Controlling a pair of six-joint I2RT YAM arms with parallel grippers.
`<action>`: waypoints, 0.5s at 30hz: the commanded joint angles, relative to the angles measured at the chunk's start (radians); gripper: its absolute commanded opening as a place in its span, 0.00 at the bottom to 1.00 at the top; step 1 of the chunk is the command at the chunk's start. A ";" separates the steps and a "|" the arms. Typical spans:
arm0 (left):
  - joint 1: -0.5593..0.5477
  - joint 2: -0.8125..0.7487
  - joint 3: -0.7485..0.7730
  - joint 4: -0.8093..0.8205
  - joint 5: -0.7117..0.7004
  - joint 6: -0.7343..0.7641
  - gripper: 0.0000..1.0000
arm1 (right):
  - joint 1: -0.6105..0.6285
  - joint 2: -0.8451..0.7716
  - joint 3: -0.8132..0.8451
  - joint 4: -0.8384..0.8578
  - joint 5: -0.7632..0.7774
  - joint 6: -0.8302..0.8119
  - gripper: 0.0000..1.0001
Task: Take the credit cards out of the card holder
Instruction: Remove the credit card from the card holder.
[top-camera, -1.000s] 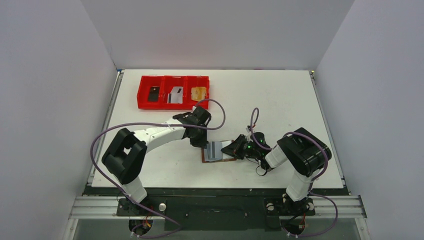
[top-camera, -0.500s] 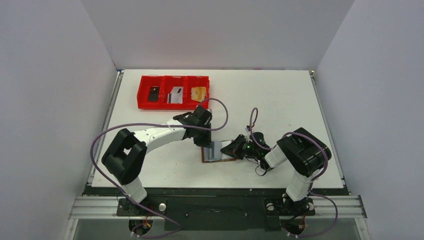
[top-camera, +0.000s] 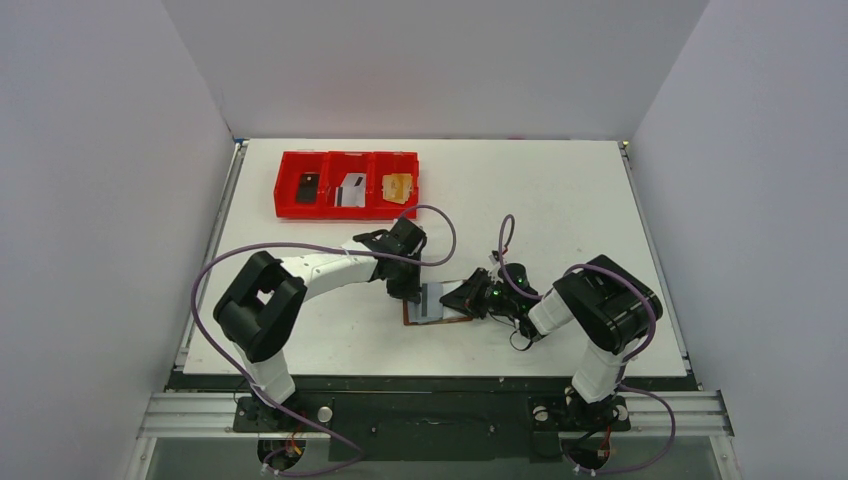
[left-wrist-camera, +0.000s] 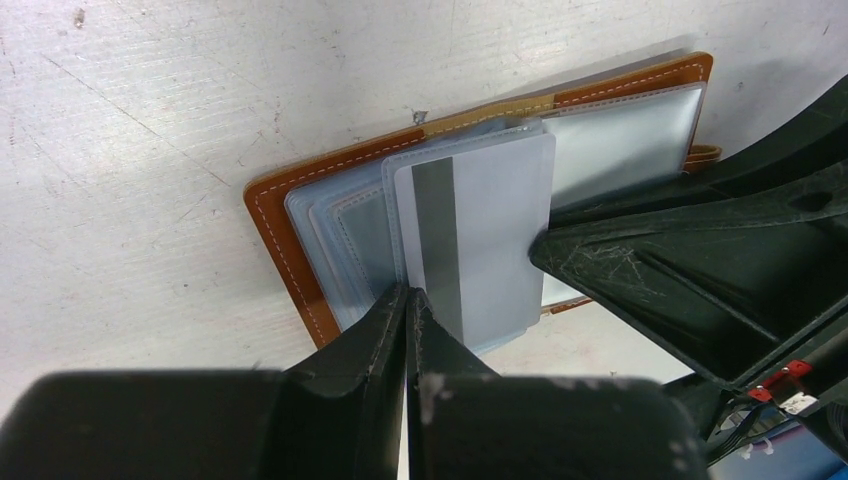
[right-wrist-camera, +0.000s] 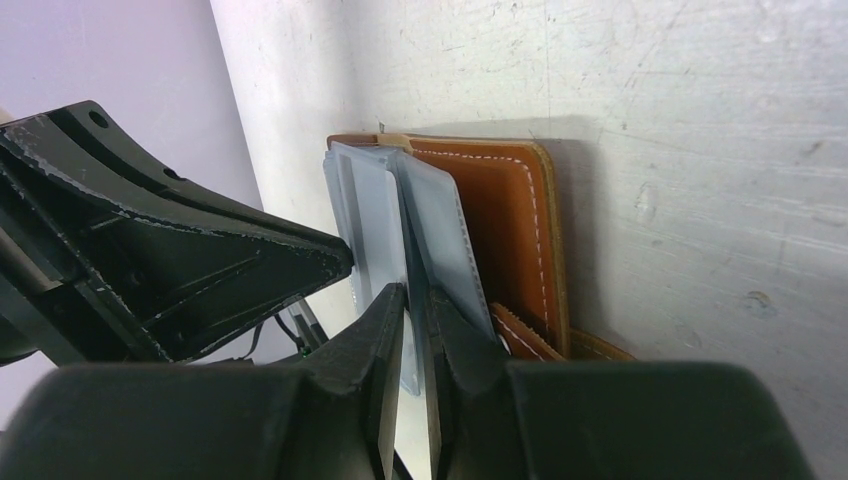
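card holder (top-camera: 432, 303): laid open on table (top-camera: 560, 200), 6 o'clock of table centre
credit card (left-wrist-camera: 490, 230): silver-grey, dark stripe, seen over the pockets
left claw (left-wrist-camera: 408, 300): 10 o'clock of card holder, closed tight, tips at card's edge; grip cannot be told
right claw (right-wrist-camera: 412, 300): 3 o'clock, narrow, part open around a grey-blue pocket leaf
red tray (top-camera: 347, 213): 10 o'clock, well apart

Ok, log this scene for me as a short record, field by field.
wallet: brown leather, open flat on the table
striped card: grey with a dark stripe, lying on the wallet's open inside
left tool: shut, tips at the striped card's near edge; a real pinch cannot be told
right tool: part open around the edge of a plastic sleeve
tray: red, three compartments; left to right a dark card, a silver card, an orange card
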 joint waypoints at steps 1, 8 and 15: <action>-0.010 0.023 -0.007 0.008 -0.041 -0.001 0.00 | 0.010 -0.008 0.024 0.030 0.010 -0.019 0.11; -0.013 0.036 -0.009 -0.004 -0.052 -0.009 0.00 | 0.019 -0.008 0.032 0.041 0.007 -0.009 0.09; -0.012 0.048 -0.011 -0.033 -0.073 -0.024 0.00 | 0.013 -0.019 0.013 0.031 0.018 -0.017 0.01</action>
